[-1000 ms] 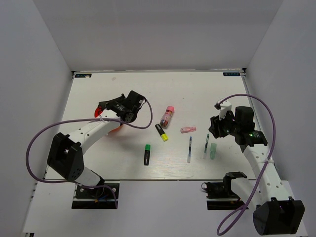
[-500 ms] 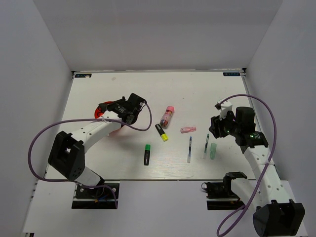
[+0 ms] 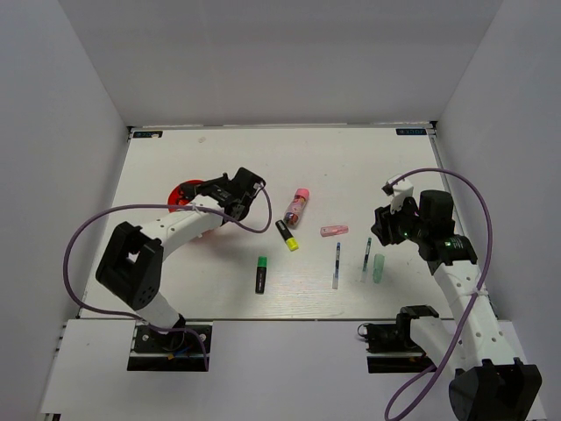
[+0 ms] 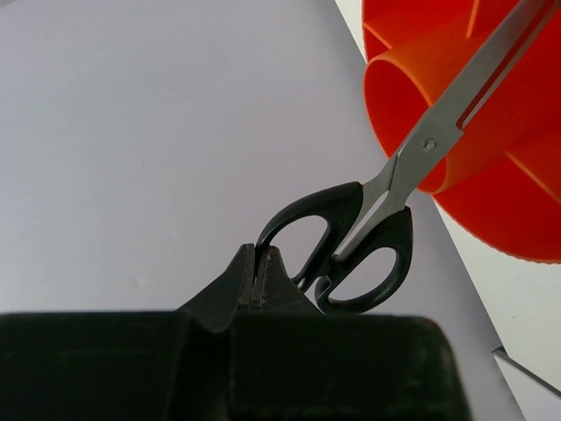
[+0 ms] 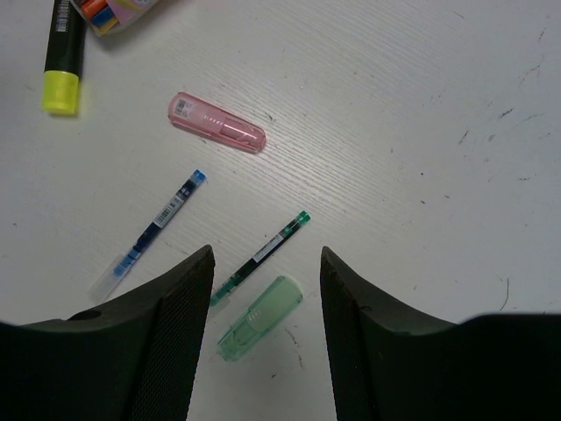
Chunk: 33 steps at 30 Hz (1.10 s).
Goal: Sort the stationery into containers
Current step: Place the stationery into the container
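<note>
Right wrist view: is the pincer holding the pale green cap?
No, the pale green cap lies on the table beneath the open right pincer.

Plain pale grey walls (image 3: 263, 53) enclose the white counter (image 3: 351, 167) on its far, left and right edges, evenly lit.

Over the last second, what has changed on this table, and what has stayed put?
The left gripper turned slightly over the red-orange organiser, uncovering more of its rim. The scissors point blades-first into it. The right gripper and the loose items, such as the pink eraser, stayed put.
</note>
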Available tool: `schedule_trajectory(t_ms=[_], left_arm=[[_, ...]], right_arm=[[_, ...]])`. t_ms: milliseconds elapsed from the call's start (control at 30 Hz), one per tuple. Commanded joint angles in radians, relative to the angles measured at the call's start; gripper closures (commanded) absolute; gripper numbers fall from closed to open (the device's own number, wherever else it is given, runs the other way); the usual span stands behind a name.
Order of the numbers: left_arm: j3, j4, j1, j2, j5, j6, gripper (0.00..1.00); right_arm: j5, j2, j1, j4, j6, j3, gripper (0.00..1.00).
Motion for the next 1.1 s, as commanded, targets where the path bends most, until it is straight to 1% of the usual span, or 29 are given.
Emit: schedule_trajectory(t_ms=[0,167,467,633,667,700,733,833,867,900,933,967,1033,1067], left_arm=[[-0.019,0.080,-0.013,0.008,-0.054,0.048,1.00],[-0.033,0.146,-0.027,0.038,-0.080,0.125,1.00],[-0.054,0.351,-0.053,0.072,-0.107,0.313,1.00],[-0.084,0.448,-0.062,0.104,-0.121,0.381,1.00],[-0.087,0.463,-0.064,0.106,-0.118,0.392,1.00],[-0.090,0.480,-0.066,0.109,-0.121,0.407,0.99],[-0.102,0.509,-0.072,0.117,-0.126,0.425,0.95],[-0.140,0.618,-0.084,0.127,-0.130,0.528,0.90],[-0.150,0.703,-0.085,0.129,-0.130,0.550,0.87],[-0.156,0.733,-0.090,0.137,-0.133,0.615,0.85],[-0.175,0.758,-0.095,0.140,-0.130,0.635,0.81],[-0.185,0.814,-0.096,0.141,-0.132,0.649,0.71],[-0.194,0.851,-0.099,0.149,-0.135,0.686,0.56],[-0.193,0.864,-0.102,0.151,-0.138,0.694,0.42]], right_arm=[[-0.018,-0.015,0.000,0.004,0.005,0.008,0.45],[-0.017,-0.018,0.000,0.003,0.005,0.010,0.45],[-0.018,-0.023,0.000,0.001,0.003,0.010,0.45],[-0.023,-0.025,0.000,0.001,0.005,0.008,0.45],[-0.021,-0.026,-0.003,0.001,0.006,0.005,0.43],[-0.023,-0.025,0.000,0.003,0.006,0.007,0.43],[-0.026,-0.025,0.000,0.001,0.006,0.008,0.43],[-0.025,-0.025,-0.003,0.001,0.006,0.008,0.43],[-0.024,-0.028,0.000,0.001,0.006,0.008,0.43],[-0.024,-0.026,-0.002,0.001,0.006,0.008,0.43],[-0.028,-0.029,0.000,-0.002,0.005,0.005,0.43],[-0.029,-0.029,-0.002,0.001,0.005,0.007,0.43],[-0.028,-0.029,0.000,-0.002,0.006,0.007,0.43],[-0.028,-0.029,-0.002,-0.001,0.006,0.007,0.43]])
